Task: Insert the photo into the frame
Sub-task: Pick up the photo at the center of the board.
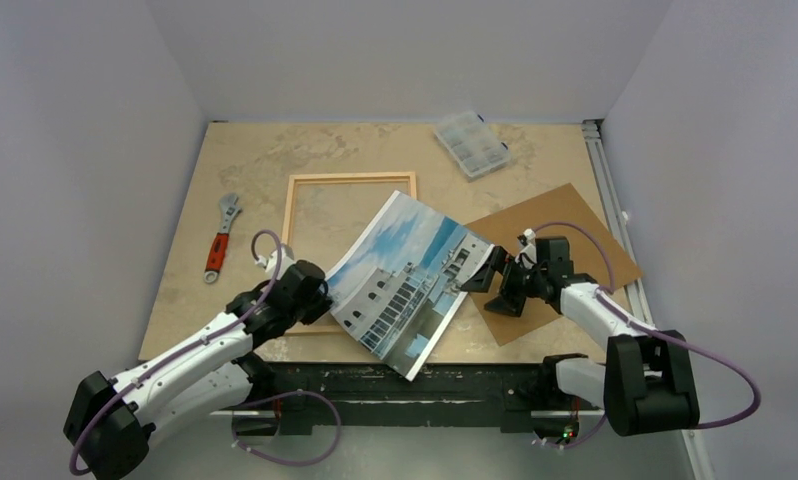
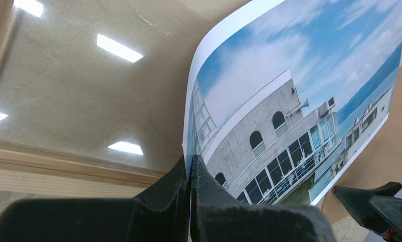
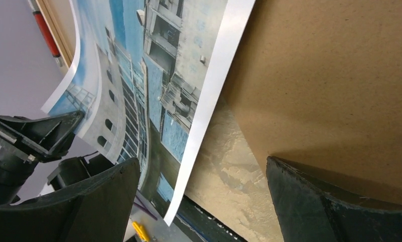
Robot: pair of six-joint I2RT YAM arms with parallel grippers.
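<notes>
Over beige marbled tabletop (image 1: 275, 150), mid-transfer: blue-sky building print (image 1: 405, 280) pinched in closed left gripper (image 2: 190, 166), with right gripper (image 1: 475, 278) gaping, empty. Next, likely: squaring it into thin light-wood frame (image 1: 350, 178).

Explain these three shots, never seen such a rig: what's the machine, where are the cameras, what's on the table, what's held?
Two robot arms, left and right, are bolted at the near edge of the table. One picture looks down from above, behind them; the other two come from wrist cameras. On the table lie a wooden frame, a brown backing board, a wrench and a clear plastic box. The left gripper is pinched shut on one edge of the photo, holding it curved, partly over the frame. The right gripper is open at the opposite edge, gripping nothing.
</notes>
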